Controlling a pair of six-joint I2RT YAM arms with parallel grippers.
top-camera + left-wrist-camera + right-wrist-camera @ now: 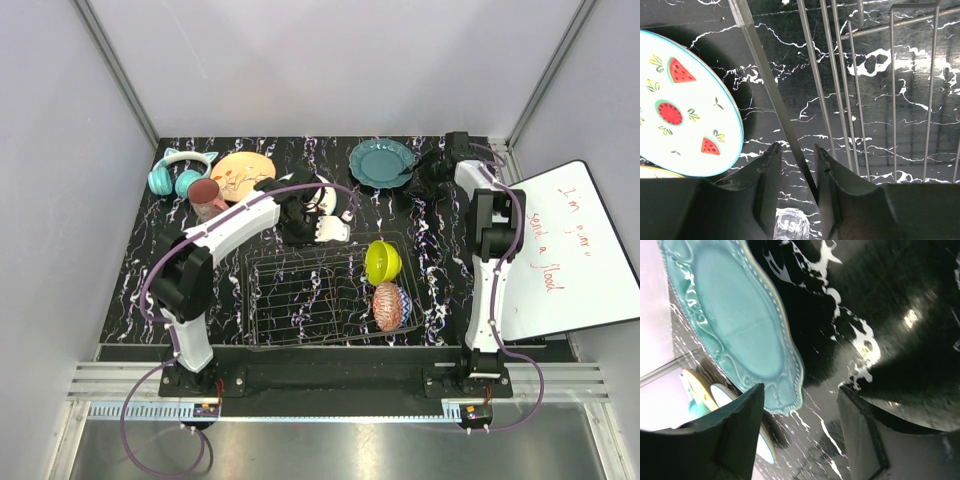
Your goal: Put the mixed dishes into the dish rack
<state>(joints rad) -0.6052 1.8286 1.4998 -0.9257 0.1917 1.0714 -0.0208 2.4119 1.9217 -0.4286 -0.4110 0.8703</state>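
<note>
Top external view: the dish rack [300, 290] sits mid-desk [440, 292] in front of both arms. The yellow-green bowl [382, 262] and red patterned bowl [388, 306] lie inside it at its right end.
Left gripper [796, 146]: at the rack's far rim, jaws parted a little and clamping nothing. One rack rail [771, 85] runs through the gap with space on either side.
Small clear glass [790, 225]: low in the left wrist view, seen through the gap near the roots of the jaws and narrower than that gap. Whether it touches either jaw cannot be told.
White watermelon-print plate [685, 110]: flat on the desk, off to one side of the left jaws and clear of them.
Right gripper [800, 390]: jaws spread wide, released, the teal plate's rim between them.
Teal plate [735, 325]: flat on the desk, its scalloped rim reaching into the gap between the right jaws.
Tan floral plate [243, 175] and pink mug [207, 197]: outside the rack, well to the left of the left jaws.
</note>
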